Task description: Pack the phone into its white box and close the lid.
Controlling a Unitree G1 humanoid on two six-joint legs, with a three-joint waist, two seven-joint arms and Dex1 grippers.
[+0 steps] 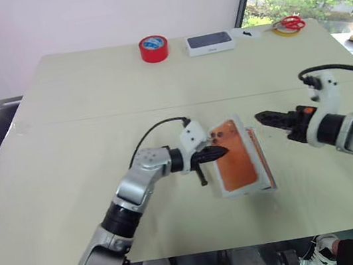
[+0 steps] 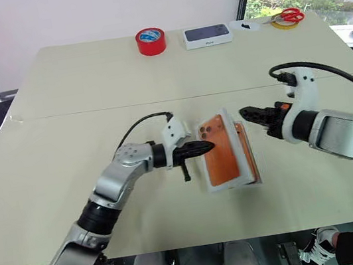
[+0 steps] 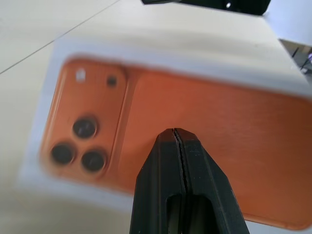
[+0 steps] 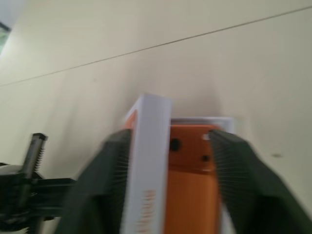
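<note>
While I view the bench (image 1: pixel 71 189) through the head camera, the lid (image 1: pixel 234 157), its orange phone print uppermost, lies tilted toward the left, propped at a slant over the white box (image 2: pixel 250 154), whose right long side shows just beside it. My left gripper (image 1: pixel 220 152) has its two black fingers pressed together, and their tips rest against the printed top of the lid; the left wrist view shows those closed fingertips (image 3: pixel 175 139) against the orange print with its cluster of lenses. My right gripper (image 1: pixel 261 117) hovers just off the right side of the lid and box, apart from both, its fingers pointing toward them; the right wrist view shows them spread, holding nothing, with the lid's white side wall standing on edge between them. In that view, the phone (image 4: pixel 192 195) lies in the box, its copper-orange back up, partly hidden by the raised lid. Along the far edge of the bench stand a red tape roll (image 1: pixel 154 48), a white box with a dark phone picture (image 1: pixel 210 43), and red-handled scissors (image 1: pixel 291 23) on a yellow ring.
</note>
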